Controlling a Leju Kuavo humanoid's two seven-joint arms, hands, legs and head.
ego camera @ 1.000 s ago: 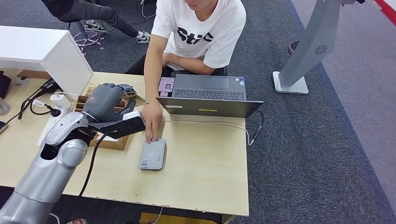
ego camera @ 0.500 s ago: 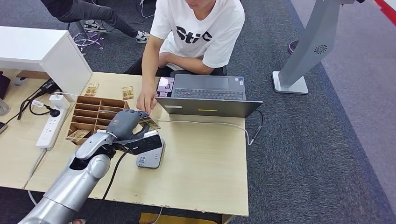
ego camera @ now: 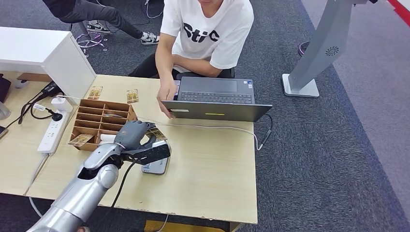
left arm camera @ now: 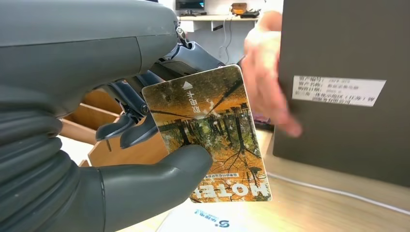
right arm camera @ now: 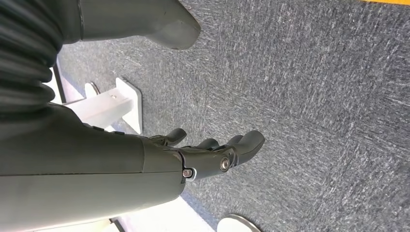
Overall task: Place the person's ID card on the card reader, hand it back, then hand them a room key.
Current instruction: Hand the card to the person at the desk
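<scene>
Left hand: grasping a room key card between thumb and fingers, held up above the table near the card reader.
Room key card: printed with an autumn-tree picture and the word HOTEL; upright in the grasp, its free end pointing down toward the card reader.
Right hand: hanging over grey carpet, holding nothing, fingers loosely extended and apart.
Card reader: grey, flat on the wooden table, partly hidden under the left hand; no ID card visible on the part that shows.
Person's hand: resting at the edge of the laptop, well apart from the key card, not reaching for it.
Card tray: wooden, divided into slots, beside the left hand; more cards lying in one slot and on the table beyond it.
Done, by judgement: ID card steps appear finished, since the held card is a hotel key and not an ID.
Left, by judgement: carrying the key across to the person and letting go once taken.
Risk: thin card held near one end, apt to slip or twist.
</scene>
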